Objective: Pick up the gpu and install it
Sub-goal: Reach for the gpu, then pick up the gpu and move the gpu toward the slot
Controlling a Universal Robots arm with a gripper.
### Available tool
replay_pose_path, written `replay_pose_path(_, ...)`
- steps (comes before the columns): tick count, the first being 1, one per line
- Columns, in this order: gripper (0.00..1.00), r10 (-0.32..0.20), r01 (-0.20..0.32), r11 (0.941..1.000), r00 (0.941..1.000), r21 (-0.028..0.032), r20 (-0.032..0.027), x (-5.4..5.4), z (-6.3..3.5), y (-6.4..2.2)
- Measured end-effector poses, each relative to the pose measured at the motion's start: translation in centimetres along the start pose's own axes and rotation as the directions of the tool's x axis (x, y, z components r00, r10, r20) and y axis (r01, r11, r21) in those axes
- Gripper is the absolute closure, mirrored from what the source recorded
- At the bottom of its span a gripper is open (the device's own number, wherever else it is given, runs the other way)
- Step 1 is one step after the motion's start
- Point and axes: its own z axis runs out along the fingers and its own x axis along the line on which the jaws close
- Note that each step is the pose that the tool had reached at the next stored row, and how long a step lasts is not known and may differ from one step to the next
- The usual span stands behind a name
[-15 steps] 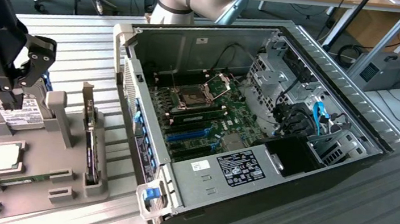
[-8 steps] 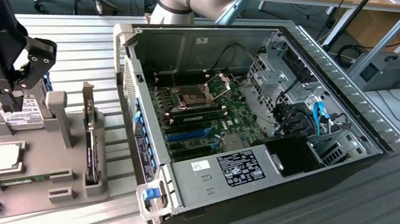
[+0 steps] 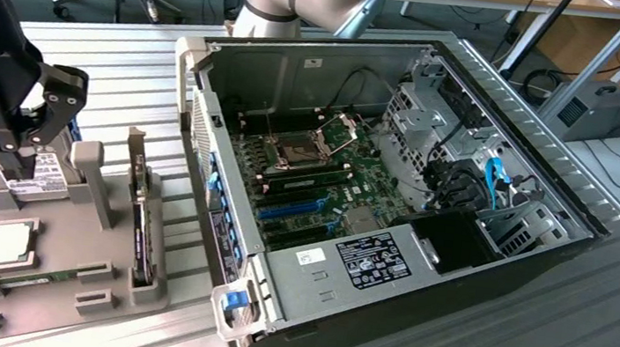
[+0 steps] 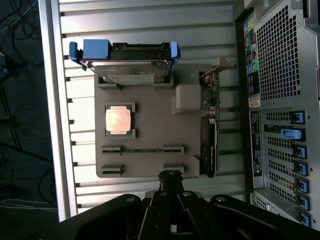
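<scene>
The gpu [image 3: 142,222] is a thin black card standing on edge in a slot of the grey parts holder [image 3: 72,282], at the exterior view's left. In the wrist view the gpu [image 4: 209,147] lies along the holder's side nearest the computer case, its silver bracket [image 4: 220,64] at one end. My gripper [image 3: 18,157] hangs above the holder near the hard drive, apart from the gpu. Its fingertips [image 4: 171,176] are pressed together, shut with nothing between them.
The holder [image 4: 150,112] also carries a silver hard drive [image 4: 125,67] in a blue carrier, a processor [image 4: 118,121] and a narrow memory stick [image 4: 142,149]. The open computer case [image 3: 337,53] lies beside it, motherboard [image 3: 309,182] and blue card slots [image 3: 288,211] exposed.
</scene>
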Motion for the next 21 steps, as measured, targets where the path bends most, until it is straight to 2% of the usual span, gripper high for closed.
replay_pose_path(15,0.89,0.000,0.000,1.0000,1.0000,0.0000,0.0000,-0.9,0.04,-0.01)
replay_pose_path(21,0.89,0.000,0.000,1.0000,1.0000,0.0001,0.0000,-1.7,0.08,0.05)
